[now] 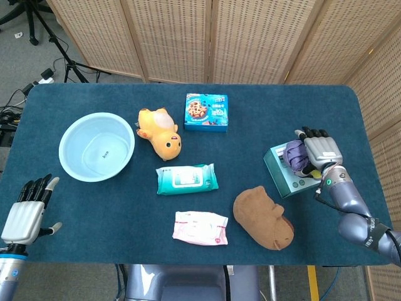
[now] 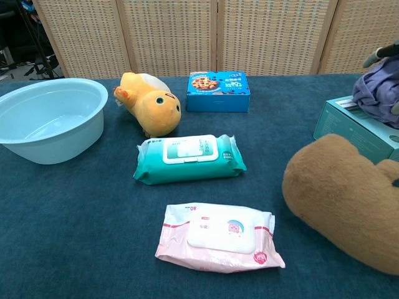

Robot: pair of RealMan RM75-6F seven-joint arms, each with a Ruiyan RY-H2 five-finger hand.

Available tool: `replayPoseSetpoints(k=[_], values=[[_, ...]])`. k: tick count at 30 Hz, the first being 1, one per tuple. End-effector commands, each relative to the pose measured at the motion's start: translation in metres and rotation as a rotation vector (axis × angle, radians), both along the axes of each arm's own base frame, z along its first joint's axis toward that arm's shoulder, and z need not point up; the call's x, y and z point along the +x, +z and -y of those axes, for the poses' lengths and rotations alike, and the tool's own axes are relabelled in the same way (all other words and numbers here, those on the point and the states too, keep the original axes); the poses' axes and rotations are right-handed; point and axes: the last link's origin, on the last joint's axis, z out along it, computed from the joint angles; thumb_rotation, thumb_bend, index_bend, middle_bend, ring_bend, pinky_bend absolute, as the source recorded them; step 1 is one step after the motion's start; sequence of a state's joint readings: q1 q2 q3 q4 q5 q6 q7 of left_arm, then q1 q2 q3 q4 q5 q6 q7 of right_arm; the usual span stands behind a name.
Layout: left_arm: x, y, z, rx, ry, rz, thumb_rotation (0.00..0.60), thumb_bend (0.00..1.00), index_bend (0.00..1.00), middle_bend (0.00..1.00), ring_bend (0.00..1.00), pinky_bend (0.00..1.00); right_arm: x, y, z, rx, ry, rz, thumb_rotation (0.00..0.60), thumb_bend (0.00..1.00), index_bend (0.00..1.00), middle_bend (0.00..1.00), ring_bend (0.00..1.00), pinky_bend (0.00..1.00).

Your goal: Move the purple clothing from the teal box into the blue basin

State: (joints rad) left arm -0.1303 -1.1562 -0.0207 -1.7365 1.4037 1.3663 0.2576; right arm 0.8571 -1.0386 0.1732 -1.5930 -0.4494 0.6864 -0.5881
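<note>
Wicker screens back a blue-covered table (image 1: 250,135). Right hand's open fingers reach around the purple clothing (image 1: 294,154) atop the teal box (image 1: 285,174); firm grasp unclear. Gather the bundle fully before lifting toward the distant blue basin (image 1: 97,147). Left hand (image 1: 25,212) lies open, idle.

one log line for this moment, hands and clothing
right hand: on purple clothing, grip unclear | clothing: on teal box | left hand: open, idle | basin: empty

A studio-like lab: woven folding screens (image 1: 213,37) stand at 12 o'clock, with tripod legs (image 1: 69,63) and floor cables (image 1: 12,106) at 10 o'clock.
</note>
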Motion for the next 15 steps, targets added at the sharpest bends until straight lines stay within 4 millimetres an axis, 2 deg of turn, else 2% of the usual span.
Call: replayPoseSetpoints(k=[1, 7, 8, 10, 12, 15], values=[[0.0009, -0.0013, 0.0007, -0.006, -0.004, -0.001, 0.600, 0.12, 0.00, 0.00, 0.00, 0.00, -0.0060, -0.0046, 0.0001, 0.017, -0.029, -0.003, 0.600, 0.00, 0.00, 0.00, 0.00, 0.00], [0.0024, -0.0014, 0.0012, -0.010, -0.008, 0.005, 0.600, 0.12, 0.00, 0.00, 0.00, 0.00, -0.0098, -0.0060, 0.0024, 0.019, -0.058, -0.004, 0.600, 0.02, 0.00, 0.00, 0.00, 0.00], [0.0023, -0.0011, 0.0011, -0.009, -0.008, 0.006, 0.600, 0.12, 0.00, 0.00, 0.00, 0.00, -0.0099, -0.0061, 0.0027, 0.015, -0.060, -0.003, 0.600, 0.04, 0.03, 0.00, 0.00, 0.01], [0.0022, -0.0005, 0.0009, -0.007, -0.008, 0.005, 0.600, 0.12, 0.00, 0.00, 0.00, 0.00, -0.0104, -0.0067, 0.0030, 0.003, -0.057, -0.006, 0.600, 0.10, 0.13, 0.06, 0.02, 0.10], [0.0024, -0.0005, 0.0012, -0.007, -0.009, 0.006, 0.600, 0.12, 0.00, 0.00, 0.00, 0.00, -0.0102, -0.0073, 0.0042, -0.022, -0.039, -0.014, 0.600, 0.16, 0.28, 0.19, 0.11, 0.26], [0.0026, -0.0003, 0.0014, -0.007, -0.011, 0.009, 0.600, 0.12, 0.00, 0.00, 0.00, 0.00, -0.0091, -0.0084, 0.0050, -0.055, -0.011, -0.019, 0.600, 0.21, 0.41, 0.32, 0.25, 0.39]])
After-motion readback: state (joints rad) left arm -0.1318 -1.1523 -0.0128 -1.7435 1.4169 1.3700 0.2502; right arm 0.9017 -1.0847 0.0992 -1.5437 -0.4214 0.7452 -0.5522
